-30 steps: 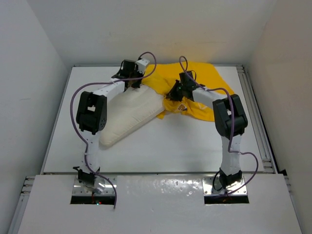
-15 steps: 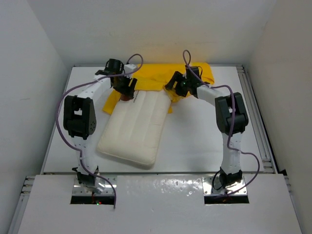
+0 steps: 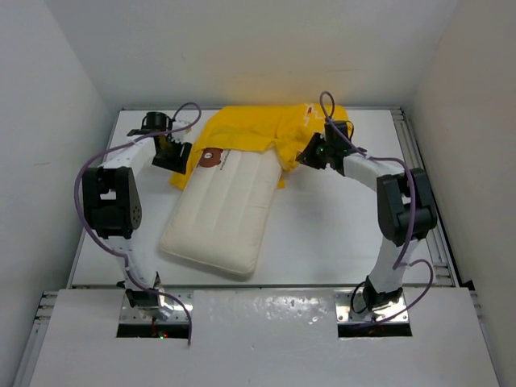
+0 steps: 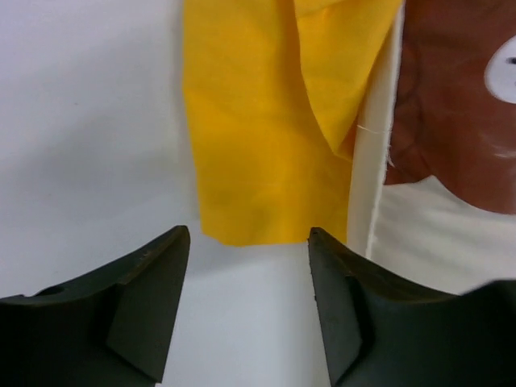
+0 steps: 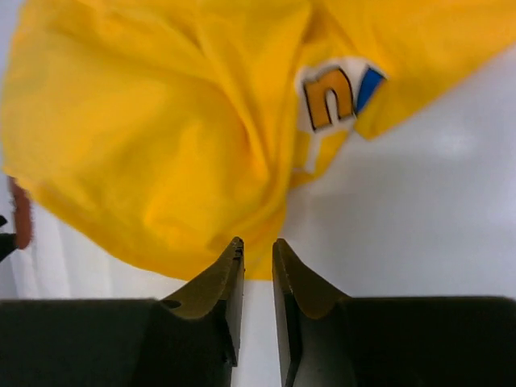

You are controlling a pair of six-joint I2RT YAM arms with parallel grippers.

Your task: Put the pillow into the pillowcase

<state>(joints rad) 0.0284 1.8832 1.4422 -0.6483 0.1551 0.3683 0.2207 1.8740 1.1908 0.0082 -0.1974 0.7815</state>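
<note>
The cream pillow (image 3: 222, 214) lies flat and slanted at the table's middle left. Its far end is covered by the crumpled yellow pillowcase (image 3: 258, 133); I cannot tell whether it is inside or just under. A brown print patch (image 4: 459, 105) lies on that end. My left gripper (image 3: 172, 155) stands open just left of the pillow's far corner, its jaws (image 4: 248, 242) over bare table short of a yellow flap (image 4: 258, 145). My right gripper (image 3: 306, 157) is at the pillowcase's right hem (image 5: 258, 266). Its jaws stand a narrow gap apart with bare table showing between them.
A raised rail (image 3: 419, 185) runs along the table's right edge, and white walls close in the back and sides. The pillow's near end lies close to the front edge (image 3: 258, 284). Bare table (image 3: 339, 226) spreads right of the pillow.
The pillow swung round to lie flat with its far end under the pillowcase. Both grippers let go. The left one moved off to the left, the right one shifted right and its jaws widened.
</note>
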